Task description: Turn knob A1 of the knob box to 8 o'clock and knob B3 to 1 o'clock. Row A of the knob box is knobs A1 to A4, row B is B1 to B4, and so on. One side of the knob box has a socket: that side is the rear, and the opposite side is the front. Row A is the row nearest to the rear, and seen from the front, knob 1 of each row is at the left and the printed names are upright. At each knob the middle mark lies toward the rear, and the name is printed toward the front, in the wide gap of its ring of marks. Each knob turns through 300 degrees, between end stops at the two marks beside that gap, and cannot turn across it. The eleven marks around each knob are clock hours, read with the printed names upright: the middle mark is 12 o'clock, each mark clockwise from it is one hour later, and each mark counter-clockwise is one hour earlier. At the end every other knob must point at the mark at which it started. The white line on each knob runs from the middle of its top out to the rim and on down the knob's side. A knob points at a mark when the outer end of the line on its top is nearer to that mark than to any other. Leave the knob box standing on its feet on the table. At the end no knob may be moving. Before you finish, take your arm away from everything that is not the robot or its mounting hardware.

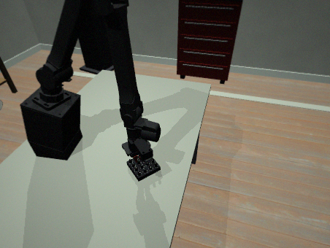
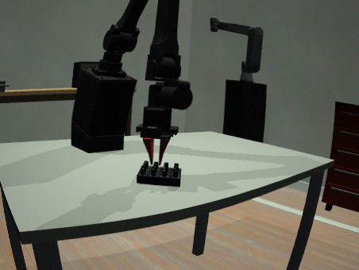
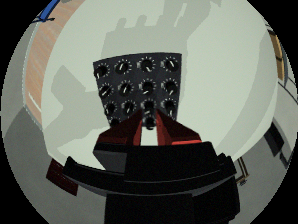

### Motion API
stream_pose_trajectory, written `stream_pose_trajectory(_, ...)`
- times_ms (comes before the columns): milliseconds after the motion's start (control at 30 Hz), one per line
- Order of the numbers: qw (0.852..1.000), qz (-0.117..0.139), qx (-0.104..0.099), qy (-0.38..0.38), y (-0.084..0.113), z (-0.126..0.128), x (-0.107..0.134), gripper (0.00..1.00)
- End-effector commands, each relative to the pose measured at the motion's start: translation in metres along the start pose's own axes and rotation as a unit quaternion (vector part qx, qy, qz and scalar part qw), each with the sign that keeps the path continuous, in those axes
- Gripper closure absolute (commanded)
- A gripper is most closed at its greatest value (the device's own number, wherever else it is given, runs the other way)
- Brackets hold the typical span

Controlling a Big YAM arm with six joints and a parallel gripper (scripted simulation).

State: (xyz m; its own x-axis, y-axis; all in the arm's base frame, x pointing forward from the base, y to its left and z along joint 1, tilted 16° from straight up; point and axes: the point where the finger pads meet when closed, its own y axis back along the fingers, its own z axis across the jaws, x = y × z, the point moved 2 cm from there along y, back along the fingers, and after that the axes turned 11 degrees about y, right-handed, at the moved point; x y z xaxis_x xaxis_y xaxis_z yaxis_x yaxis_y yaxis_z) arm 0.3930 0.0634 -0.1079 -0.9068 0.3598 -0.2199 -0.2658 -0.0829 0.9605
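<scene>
Your end effector is released, its red fingers standing a little apart with nothing clamped. They point down over one edge of the box, and in the wrist view a knob shows in the gap between them. You can't tell which named knob it is, so check that first: turning the wrong one would spoil a setting that must be kept.

Its neighbours sit close. If you come down slightly off-centre, a fingertip could land on a cap or nudge the next knob round. A loose pinch may slip and leave the line short of its mark; forcing a turn into an end stop could drag or twist the whole box.

The knob box stands flat on the pale surface, right below the fingers. A hasty lift could tip it.

You'll find no brand or legible lettering: the printed names are too small and dark, though white ticks and pointer lines show.
</scene>
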Motion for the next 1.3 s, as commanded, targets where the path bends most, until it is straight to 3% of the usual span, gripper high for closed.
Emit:
stream_pose_trajectory(0,1.0,-0.008,-0.003,-0.002,-0.0044,0.0024,-0.0077,0.81)
stream_pose_trajectory(1267,1.0,-0.007,-0.002,-0.002,-0.0053,0.0026,-0.0068,0.81)
